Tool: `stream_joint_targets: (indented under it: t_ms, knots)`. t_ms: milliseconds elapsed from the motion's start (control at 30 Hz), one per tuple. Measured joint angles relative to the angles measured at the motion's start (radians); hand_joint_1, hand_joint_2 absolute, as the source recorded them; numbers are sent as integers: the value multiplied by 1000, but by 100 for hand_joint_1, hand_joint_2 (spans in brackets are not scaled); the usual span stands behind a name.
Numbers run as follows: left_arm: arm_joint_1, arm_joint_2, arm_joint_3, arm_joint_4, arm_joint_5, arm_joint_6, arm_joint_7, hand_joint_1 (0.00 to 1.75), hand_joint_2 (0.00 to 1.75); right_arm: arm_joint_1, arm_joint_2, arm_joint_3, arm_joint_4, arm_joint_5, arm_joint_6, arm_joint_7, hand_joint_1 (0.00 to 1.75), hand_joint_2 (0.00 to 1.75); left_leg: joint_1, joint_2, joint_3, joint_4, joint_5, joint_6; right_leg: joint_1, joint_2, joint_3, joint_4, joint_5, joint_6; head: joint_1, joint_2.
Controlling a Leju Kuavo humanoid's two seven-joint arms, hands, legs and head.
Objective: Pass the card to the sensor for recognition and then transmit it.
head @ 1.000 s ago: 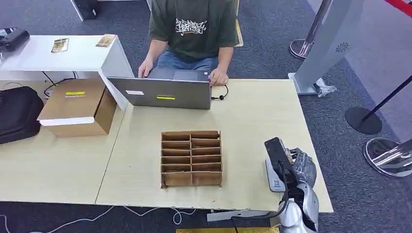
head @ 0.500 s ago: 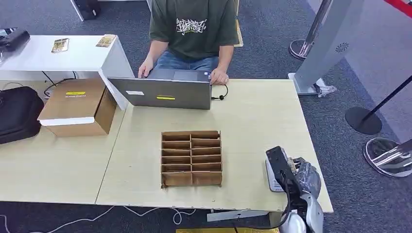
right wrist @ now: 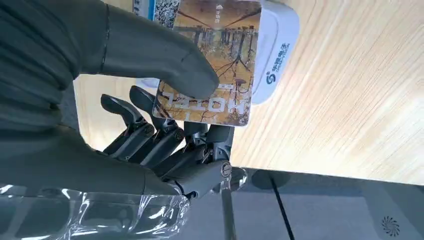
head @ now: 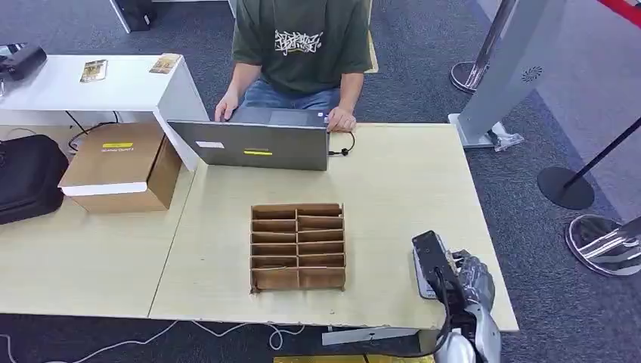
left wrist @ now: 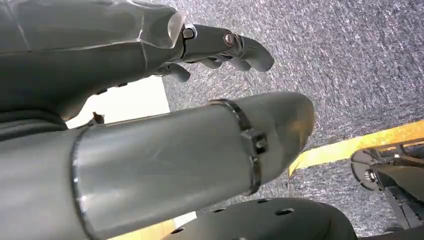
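Your right hand (head: 462, 281) sits at the lower right of the head view, over the near right corner of the table (head: 408, 189). It pinches the card (right wrist: 212, 65) between thumb and fingers; in the right wrist view the thumb presses on the card's printed face and the darker fingers (right wrist: 165, 142) curl behind it. The card is held over the white sensor (right wrist: 277, 47), covering most of it; you can't tell if they touch. In the head view the wrist camera (head: 432, 253) shows as a dark slab tilted up above the sensor (head: 420, 276).

Your left hand (left wrist: 150, 100) is in the left wrist view over grey carpet, thumb large across the frame, fingers (left wrist: 240, 47) bent inward, nothing in them.

Centre of the head view: cardboard organizer (head: 298, 246) with two columns of slots. Above it, a laptop (head: 253, 144) with a person (head: 301, 45) typing at upper centre. Left: cardboard box (head: 121, 166), black bag (head: 26, 178).
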Motion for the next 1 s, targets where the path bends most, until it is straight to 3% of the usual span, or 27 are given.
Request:
stream_joint_targets:
  t_ms: [333, 1000]
  knots:
    - [0, 4, 0, 0, 0, 4, 6, 0, 0, -94, 0, -52, 177, -93, 6, -58, 175, 175, 0, 0, 1, 0, 0, 0, 0, 0, 0, 0, 0, 0, 0, 0]
    - [3, 6, 2, 0, 9, 12, 11, 0, 0, -138, -1, -58, 262, -82, -5, -75, 175, 175, 0, 1, 2, 0, 0, 0, 0, 1, 2, 0, 1, 0, 0, 0]
